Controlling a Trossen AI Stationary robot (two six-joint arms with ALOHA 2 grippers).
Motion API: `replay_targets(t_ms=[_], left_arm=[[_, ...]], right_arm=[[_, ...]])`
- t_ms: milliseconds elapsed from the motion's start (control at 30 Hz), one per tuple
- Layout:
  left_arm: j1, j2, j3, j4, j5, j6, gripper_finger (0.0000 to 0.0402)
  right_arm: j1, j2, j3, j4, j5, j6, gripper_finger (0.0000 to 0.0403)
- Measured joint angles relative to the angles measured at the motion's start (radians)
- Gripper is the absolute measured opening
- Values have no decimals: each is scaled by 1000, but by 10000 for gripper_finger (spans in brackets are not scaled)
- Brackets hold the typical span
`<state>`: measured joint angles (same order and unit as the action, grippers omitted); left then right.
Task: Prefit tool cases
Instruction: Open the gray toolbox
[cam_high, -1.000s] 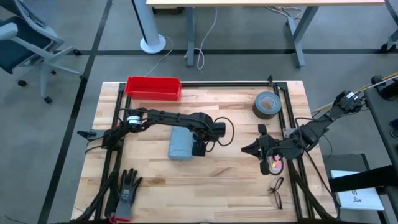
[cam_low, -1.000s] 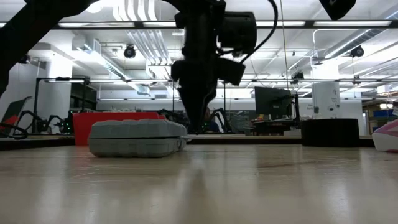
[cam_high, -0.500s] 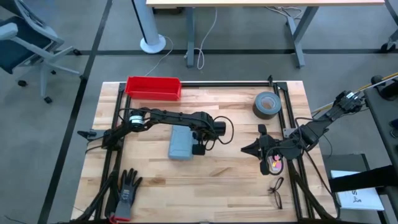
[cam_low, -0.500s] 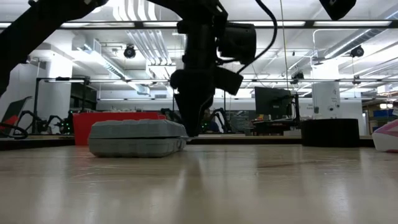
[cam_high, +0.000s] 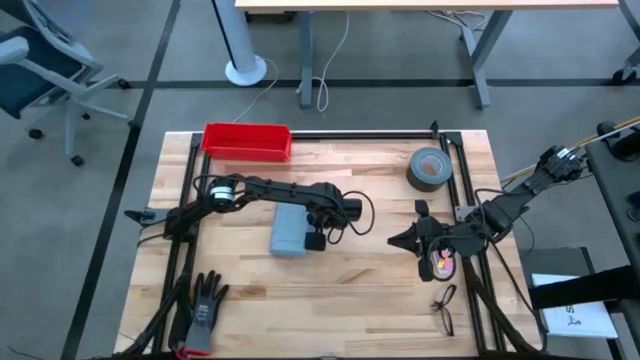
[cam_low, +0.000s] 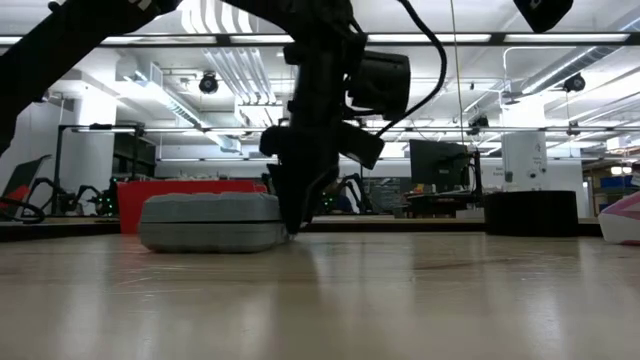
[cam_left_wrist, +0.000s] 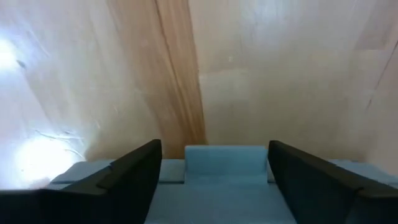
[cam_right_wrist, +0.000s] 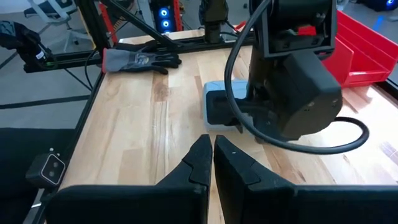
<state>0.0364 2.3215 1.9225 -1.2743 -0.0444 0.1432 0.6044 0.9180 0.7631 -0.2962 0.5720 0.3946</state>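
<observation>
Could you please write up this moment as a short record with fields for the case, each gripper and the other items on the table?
Case: small grey-blue rectangular plastic case, closed, flat on the wooden table
Left gripper: jaws open, straddling the case's edge
Right gripper: shut, waiting at the table's right side
Other items: red rectangular bin, grey tape roll, dark glove

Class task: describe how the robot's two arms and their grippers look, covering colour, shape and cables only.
Both arms are black, slim and jointed. The left gripper has two flat dark fingers and a boxy black wrist block trailing a looped black cable. The right gripper ends in two tapered black fingers; cables run along its arm.
</observation>
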Motion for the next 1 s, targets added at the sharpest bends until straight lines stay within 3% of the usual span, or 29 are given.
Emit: replay_targets(t_ms=[633, 1000], left_arm=[[0, 1, -48, -5, 0, 6, 262], [-1, 1, -48, -10, 3, -2, 196]], right_arm=[[0, 0, 0, 0, -1, -2, 0], [0, 0, 0, 0, -3, -5, 0]])
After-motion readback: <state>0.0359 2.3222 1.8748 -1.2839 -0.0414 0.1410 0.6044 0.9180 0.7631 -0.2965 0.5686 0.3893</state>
